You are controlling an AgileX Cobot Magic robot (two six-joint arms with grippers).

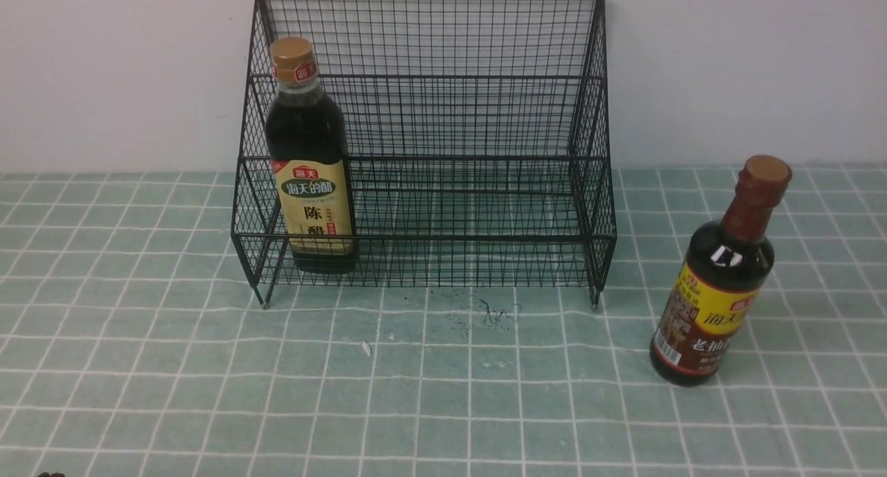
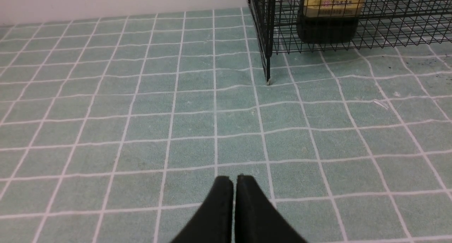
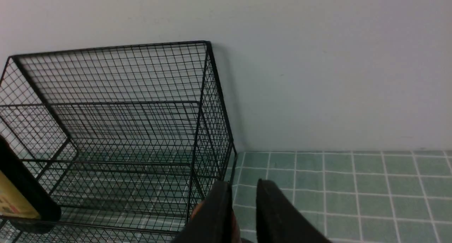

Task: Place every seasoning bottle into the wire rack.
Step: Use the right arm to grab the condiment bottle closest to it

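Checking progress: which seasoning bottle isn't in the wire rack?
The slimmer bottle with the brown-red neck; it stands on the tiled mat right of the wire rack, while the gold-capped bottle sits inside it.

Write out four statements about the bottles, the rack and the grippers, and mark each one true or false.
1. The gold-capped bottle stands inside the wire rack. True.
2. The slimmer bottle is in the rack too. False: it stands on the tiled cloth outside the rack, on the robot's right.
3. The left gripper is shut. True.
4. A bottle stands on the rack's upper tier. False: the only bottle in the rack is on the lower tier.
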